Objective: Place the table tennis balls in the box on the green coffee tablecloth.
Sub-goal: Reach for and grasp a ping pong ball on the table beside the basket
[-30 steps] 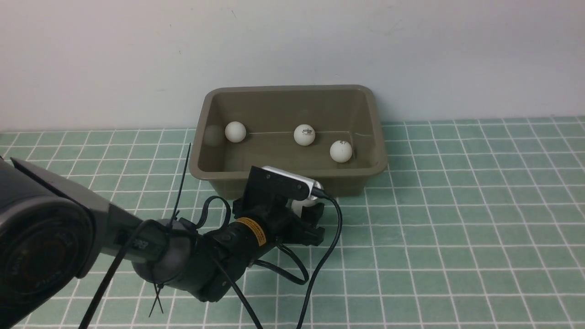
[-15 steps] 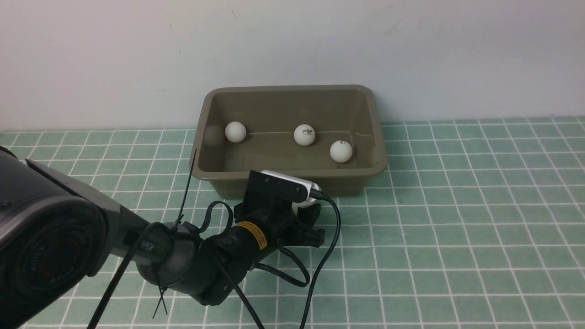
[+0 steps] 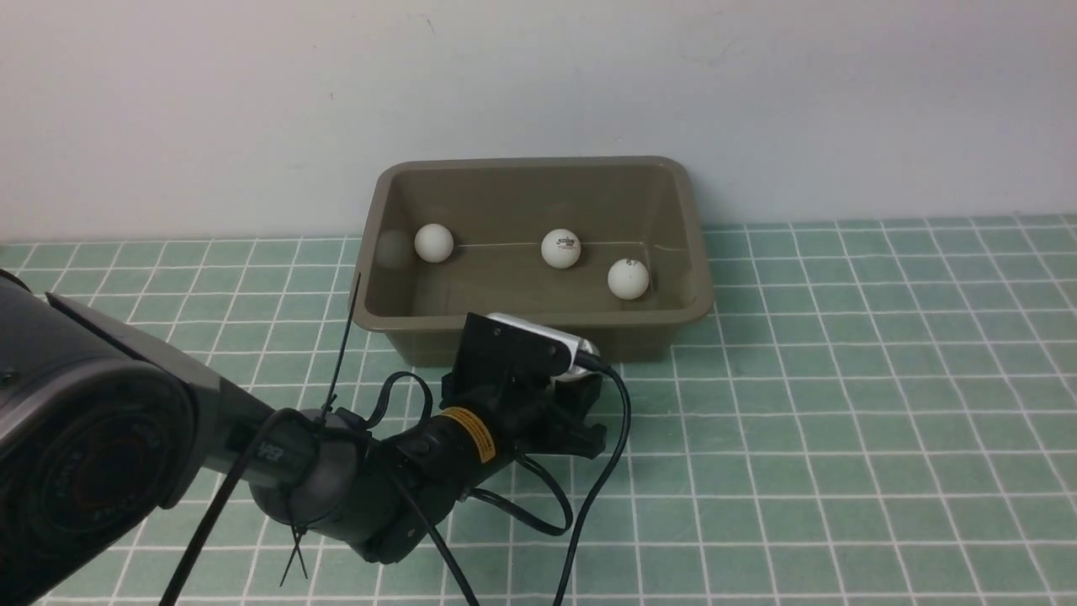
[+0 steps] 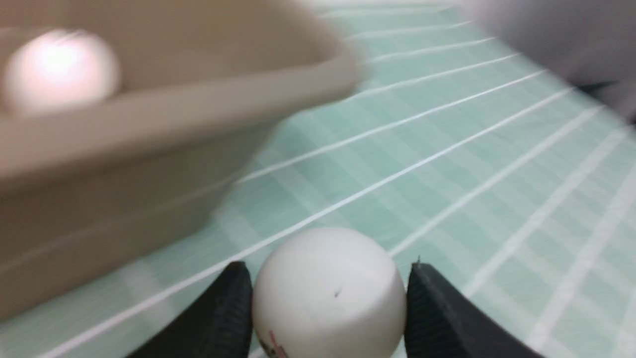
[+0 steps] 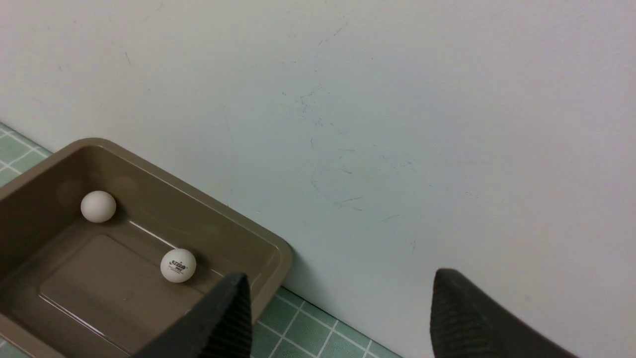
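Small white matte table tennis balls, three of them, lie inside the olive-brown rectangular plastic box: one near its left wall, one with a dark printed mark mid-floor, one toward the right. The box stands on the teal-green, white-gridded tablecloth covering the worktop, close to the pale wall. A fourth ball, bearing a small red mark, is clamped in the left pincer, both black fingers touching it, just outside the box's near wall. Whether it rests on the cloth cannot be told. The right pincer stands apart, holding nothing.
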Controlling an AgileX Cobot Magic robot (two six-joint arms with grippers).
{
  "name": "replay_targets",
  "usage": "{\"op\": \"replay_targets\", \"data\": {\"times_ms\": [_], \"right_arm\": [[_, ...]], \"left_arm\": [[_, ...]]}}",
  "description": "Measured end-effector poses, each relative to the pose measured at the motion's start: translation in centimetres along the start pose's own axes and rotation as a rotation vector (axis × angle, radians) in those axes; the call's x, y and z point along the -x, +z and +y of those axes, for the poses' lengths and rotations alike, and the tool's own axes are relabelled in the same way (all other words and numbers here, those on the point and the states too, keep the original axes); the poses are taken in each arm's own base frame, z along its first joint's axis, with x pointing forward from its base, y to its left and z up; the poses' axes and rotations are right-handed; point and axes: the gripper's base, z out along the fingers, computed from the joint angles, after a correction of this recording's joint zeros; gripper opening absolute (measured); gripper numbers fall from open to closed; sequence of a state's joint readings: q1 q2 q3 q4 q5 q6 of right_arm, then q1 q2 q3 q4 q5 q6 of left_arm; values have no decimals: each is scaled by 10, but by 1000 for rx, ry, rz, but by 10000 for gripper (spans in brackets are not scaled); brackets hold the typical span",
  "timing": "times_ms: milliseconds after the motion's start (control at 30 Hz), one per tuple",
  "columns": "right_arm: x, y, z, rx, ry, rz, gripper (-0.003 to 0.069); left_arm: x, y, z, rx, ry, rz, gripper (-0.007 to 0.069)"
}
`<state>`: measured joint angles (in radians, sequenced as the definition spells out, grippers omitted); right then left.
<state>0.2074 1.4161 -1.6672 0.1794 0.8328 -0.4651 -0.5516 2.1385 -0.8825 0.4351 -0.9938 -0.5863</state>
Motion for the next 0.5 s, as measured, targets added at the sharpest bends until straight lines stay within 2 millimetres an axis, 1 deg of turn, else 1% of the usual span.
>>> {"op": "replay_targets", "data": {"times_ms": [67,133,267,500], "right_arm": [[0,0,0,0,0,0,445],[0,0,0,0,0,0,445],[0,0,0,0,0,0,445],[0,0,0,-1,0,-2,445]], "left_arm": [[4,0,-7,-79,9,-41,352],[7,-1,-11,-120,12,-68,352],[16,-3,-14,-134,-10,-97,352],[44,-13,-15,-136,3,-168,352]]}}
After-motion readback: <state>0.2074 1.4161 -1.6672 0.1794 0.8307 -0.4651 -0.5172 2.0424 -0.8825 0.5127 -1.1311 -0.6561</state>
